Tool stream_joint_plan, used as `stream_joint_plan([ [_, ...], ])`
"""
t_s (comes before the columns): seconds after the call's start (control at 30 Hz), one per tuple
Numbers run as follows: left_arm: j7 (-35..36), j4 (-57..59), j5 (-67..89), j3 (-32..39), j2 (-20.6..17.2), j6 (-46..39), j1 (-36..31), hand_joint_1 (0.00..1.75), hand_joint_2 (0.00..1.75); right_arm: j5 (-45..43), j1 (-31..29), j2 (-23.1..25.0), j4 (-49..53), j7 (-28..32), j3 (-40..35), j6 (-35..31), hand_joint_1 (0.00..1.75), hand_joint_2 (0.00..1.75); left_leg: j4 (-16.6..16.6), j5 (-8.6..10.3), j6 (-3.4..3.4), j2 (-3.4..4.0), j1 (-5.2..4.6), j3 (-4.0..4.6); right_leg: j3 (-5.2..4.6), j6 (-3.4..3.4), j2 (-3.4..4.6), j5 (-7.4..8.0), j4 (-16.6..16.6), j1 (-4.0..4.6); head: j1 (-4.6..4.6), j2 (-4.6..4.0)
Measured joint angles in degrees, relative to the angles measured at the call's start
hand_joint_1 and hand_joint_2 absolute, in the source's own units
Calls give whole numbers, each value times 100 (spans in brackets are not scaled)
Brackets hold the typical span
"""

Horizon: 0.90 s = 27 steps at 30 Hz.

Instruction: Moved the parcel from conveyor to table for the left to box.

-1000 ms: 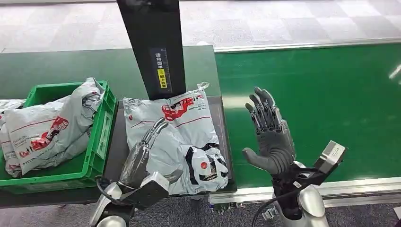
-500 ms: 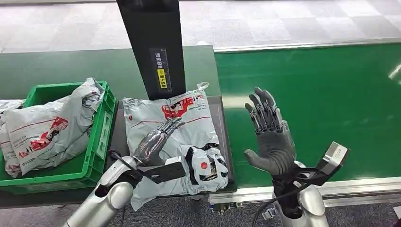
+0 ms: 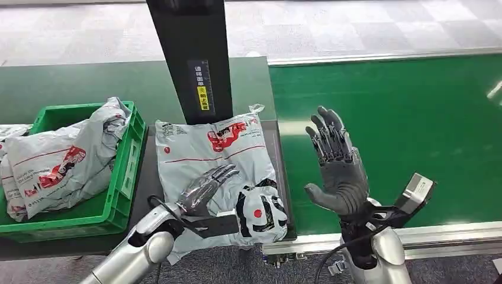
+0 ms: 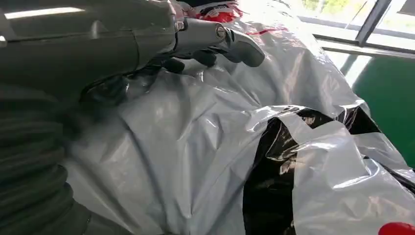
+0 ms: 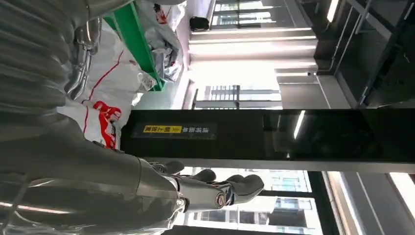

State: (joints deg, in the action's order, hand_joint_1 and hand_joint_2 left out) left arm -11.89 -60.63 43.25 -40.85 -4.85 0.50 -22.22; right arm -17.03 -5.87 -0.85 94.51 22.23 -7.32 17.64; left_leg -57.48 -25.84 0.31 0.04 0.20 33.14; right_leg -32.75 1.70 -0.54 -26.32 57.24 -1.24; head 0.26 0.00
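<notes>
A grey plastic parcel [image 3: 207, 148] with red and black print lies flat on the dark table [image 3: 149, 177], between the green crate and the conveyor. My left hand [image 3: 207, 186] rests flat on the parcel's near part, fingers spread, holding nothing. The left wrist view has the crinkled parcel [image 4: 235, 147] under that hand [image 4: 205, 39]. My right hand [image 3: 337, 165] is raised above the conveyor's near edge, fingers pointing up and apart, empty; the right wrist view looks past it [image 5: 205, 188] at the black pillar.
A green crate [image 3: 127, 171] at the left holds several grey parcels [image 3: 59, 157]. A black pillar [image 3: 192, 59] stands behind the table. The green conveyor belt [image 3: 402, 118] stretches to the right, with its metal rail [image 3: 450, 234] near me.
My left arm has swung outward at the elbow and the hand has come down onto the parcel, moving a little to the right. The parcel shifted slightly. The right hand has stayed put.
</notes>
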Motion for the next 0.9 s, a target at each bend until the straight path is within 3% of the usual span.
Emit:
stream_joint_plan([
  [0.2,-74,170,-22,-76,-4,-68,-37,0,175,-4,-30,0,-48,0,0,-11,0,175,0,0,0,-1,0,0,1,0,0,0,0,0,0,0],
  [0.23,-87,190,-33,-87,-4,-85,-47,162,175,-4,-47,0,-63,0,0,-11,0,175,0,0,0,-1,0,0,1,0,0,0,0,0,0,0],
  [0.27,-105,218,-37,-100,-4,-113,-61,175,175,-4,-75,0,-87,2,-4,-11,0,175,0,0,0,-1,0,0,2,0,0,0,0,0,0,0],
  [0.9,-168,299,-129,-282,-151,-387,-215,175,175,-94,-202,0,-334,35,-57,50,0,175,0,1,-1,-1,0,-5,6,0,-1,1,2,0,0,0],
])
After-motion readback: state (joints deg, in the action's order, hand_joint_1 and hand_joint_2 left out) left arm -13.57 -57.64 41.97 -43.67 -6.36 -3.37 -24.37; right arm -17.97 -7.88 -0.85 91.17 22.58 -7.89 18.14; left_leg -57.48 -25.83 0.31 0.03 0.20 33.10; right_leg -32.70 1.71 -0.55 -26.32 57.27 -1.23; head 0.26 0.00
